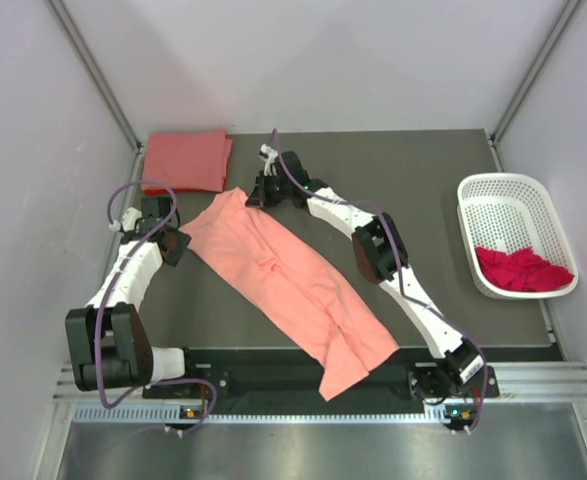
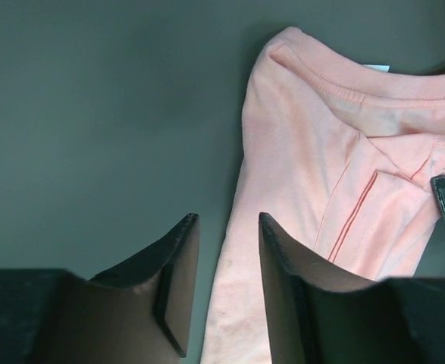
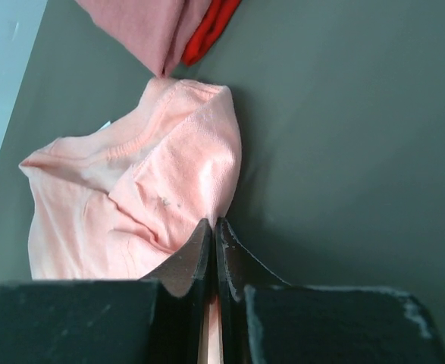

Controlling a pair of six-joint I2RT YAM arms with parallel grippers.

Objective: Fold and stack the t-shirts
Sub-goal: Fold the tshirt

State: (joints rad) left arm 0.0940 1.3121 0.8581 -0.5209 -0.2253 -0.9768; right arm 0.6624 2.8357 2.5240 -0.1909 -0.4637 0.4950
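Note:
A light salmon-pink t-shirt [image 1: 293, 280] lies folded lengthwise in a long diagonal strip from back left to the table's front edge. My right gripper [image 1: 256, 195] is at its far end. In the right wrist view, that gripper [image 3: 213, 221] is shut on a pinch of the pink fabric [image 3: 131, 189] near the collar. My left gripper [image 1: 180, 243] sits at the strip's left edge. It is open, and its jaws [image 2: 227, 220] hover above the side edge of the shirt [image 2: 321, 152]. A folded coral-red t-shirt [image 1: 185, 160] lies at the back left. A magenta-red t-shirt [image 1: 521, 270] is bunched in the basket.
The white perforated basket [image 1: 503, 185] stands at the right edge of the table. The folded coral-red t-shirt [image 3: 142, 26] lies just beyond the pink collar. The pink strip's near end hangs over the front edge onto the rail [image 1: 273, 385]. Enclosure walls stand on both sides.

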